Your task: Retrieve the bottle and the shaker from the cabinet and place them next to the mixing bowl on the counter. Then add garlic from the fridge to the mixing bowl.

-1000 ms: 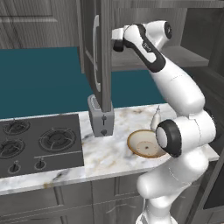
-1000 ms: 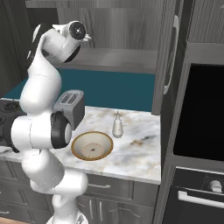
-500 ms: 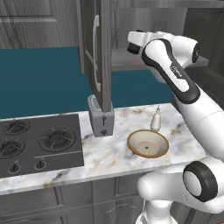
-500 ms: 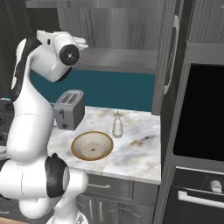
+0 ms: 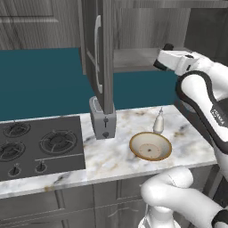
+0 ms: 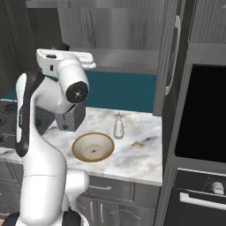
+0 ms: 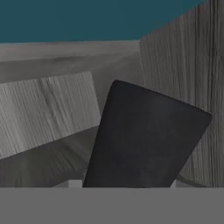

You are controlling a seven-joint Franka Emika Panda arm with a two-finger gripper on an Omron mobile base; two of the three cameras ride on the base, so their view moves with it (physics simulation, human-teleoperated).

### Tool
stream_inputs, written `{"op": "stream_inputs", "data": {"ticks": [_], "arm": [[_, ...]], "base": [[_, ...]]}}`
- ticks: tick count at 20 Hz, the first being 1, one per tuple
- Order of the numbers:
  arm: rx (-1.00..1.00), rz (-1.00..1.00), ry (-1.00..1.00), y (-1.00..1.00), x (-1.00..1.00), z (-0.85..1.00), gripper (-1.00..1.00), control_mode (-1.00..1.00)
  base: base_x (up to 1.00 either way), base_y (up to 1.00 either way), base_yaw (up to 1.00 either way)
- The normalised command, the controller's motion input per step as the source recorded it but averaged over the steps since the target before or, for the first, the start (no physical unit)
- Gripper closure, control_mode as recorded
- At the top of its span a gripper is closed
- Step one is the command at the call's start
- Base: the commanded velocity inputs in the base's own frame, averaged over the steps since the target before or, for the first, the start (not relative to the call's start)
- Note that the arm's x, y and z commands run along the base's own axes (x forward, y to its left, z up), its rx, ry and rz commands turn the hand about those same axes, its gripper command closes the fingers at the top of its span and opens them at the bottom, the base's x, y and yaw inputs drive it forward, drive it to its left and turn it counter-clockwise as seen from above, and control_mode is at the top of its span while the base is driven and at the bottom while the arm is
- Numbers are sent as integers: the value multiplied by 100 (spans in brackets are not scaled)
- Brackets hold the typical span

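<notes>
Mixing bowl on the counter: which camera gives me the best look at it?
The left base view: the mixing bowl sits unobstructed, with its whole rim and inside visible, the bottle just behind it. The right base view also shows the mixing bowl, though the arm crowds its left side. The hand view looks into the cabinet instead.

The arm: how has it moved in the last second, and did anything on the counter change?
The arm swung its hand sideways and slightly down toward the open cabinet shelf, where the gripper now reaches in. The hand view shows a dark object close ahead. The bowl, bottle and toaster stayed put.
</notes>
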Motion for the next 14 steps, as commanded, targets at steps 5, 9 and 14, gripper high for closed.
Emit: {"op": "stream_inputs", "data": {"ticks": [5, 9, 14], "arm": [[-12, -9, -4, -6, -94, -44, 100, -100], [-22, -12, 5, 0, -69, -32, 100, -100], [-23, -7, 14, 0, -48, -20, 100, -100]], "base": [[0, 0, 0], [0, 0, 0], [0, 0, 0]]}}
